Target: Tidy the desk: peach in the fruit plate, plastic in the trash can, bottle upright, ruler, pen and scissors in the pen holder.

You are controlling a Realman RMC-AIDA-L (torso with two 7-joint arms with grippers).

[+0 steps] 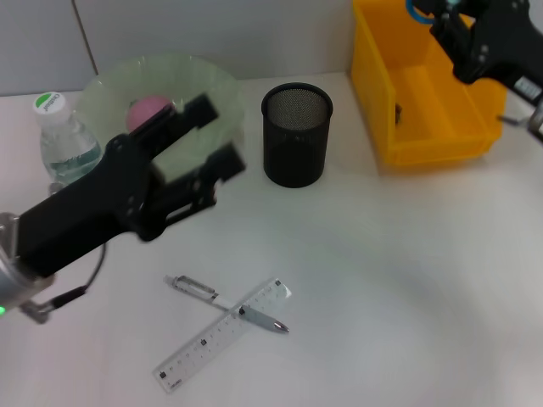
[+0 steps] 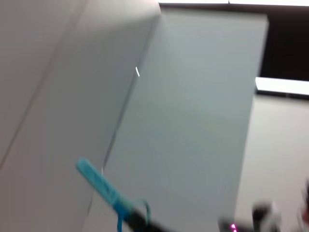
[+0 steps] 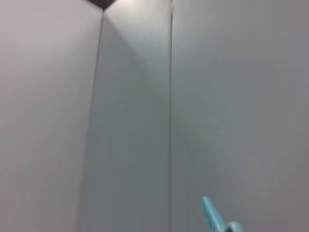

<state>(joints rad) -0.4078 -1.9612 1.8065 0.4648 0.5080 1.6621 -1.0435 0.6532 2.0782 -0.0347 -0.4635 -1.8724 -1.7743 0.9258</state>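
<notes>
Over the near rim of the fruit plate (image 1: 212, 85) my left gripper (image 1: 219, 136) hangs with its jaws spread and nothing between them. The peach (image 1: 146, 110) lies in that plate just behind them, so I judge the fruit step done. Beside the plate, on my left, the bottle (image 1: 66, 140) stands upright on its base, cap up, which looks like another step finished.

My right gripper (image 1: 462, 38) is raised over the far corner of the yellow bin (image 1: 407, 127); its jaws are nearly shut, holding the blue scissors. The bin seems to serve as the trash can, and I see only a small dark speck inside it.

Between plate and bin stands the black mesh pen holder (image 1: 295, 136), mouth up, with nothing visibly standing in it.

Nearer to me on the tabletop (image 1: 407, 297) lie the ruler (image 1: 222, 333) and the pen (image 1: 226, 303), crossed and touching. The ruler's long axis runs from near-left to far-right; the pen lies over it, running far-left to near-right with its dark tip at the right end. The scissors are in my right gripper. Both probably need lifting by one end to go into the holder upright.
</notes>
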